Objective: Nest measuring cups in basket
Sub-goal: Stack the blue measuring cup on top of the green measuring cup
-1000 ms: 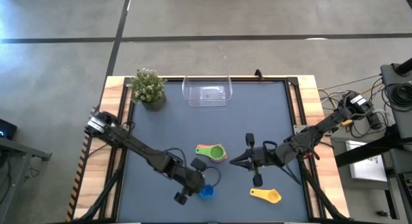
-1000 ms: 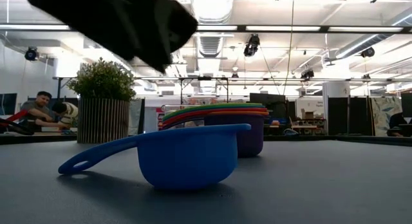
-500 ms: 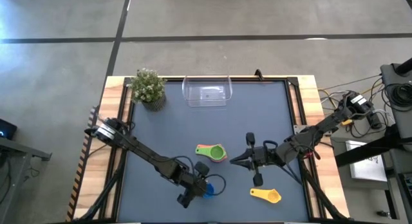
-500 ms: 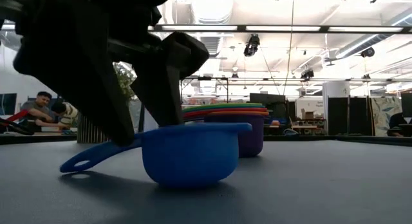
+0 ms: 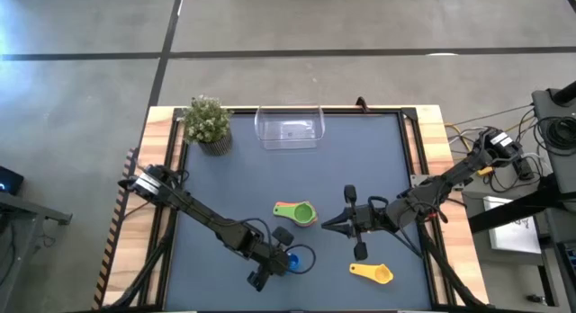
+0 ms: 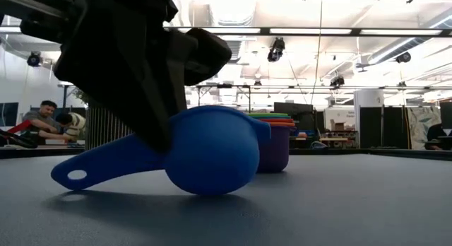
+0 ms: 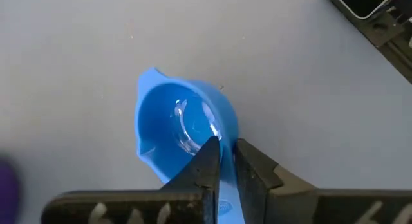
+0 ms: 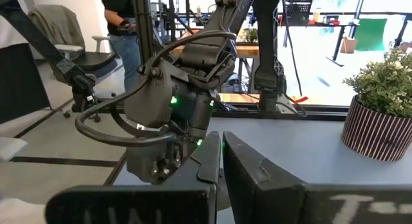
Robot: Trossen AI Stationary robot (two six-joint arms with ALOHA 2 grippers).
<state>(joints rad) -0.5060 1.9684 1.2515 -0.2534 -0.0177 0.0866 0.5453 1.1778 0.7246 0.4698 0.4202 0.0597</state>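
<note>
Change: blue cup point(image 6: 208, 150) is now tilting, rim lifting.
Left gripper point(image 7: 222, 161): pinching its wall.
Stack point(image 5: 298, 213): lying just beyond.
Right gripper point(image 5: 328, 225): idling closed.

High view straight down; low view table-level; both share blue cup point(image 5: 289, 263)

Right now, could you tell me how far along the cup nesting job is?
Partly done. A nested stack with green on top sits mid-table, not in the basket, which appears empty. In hand: the left gripper is shut on the blue cup, which is tilted. The yellow cup lies loose. The right gripper waits near the stack.
</note>
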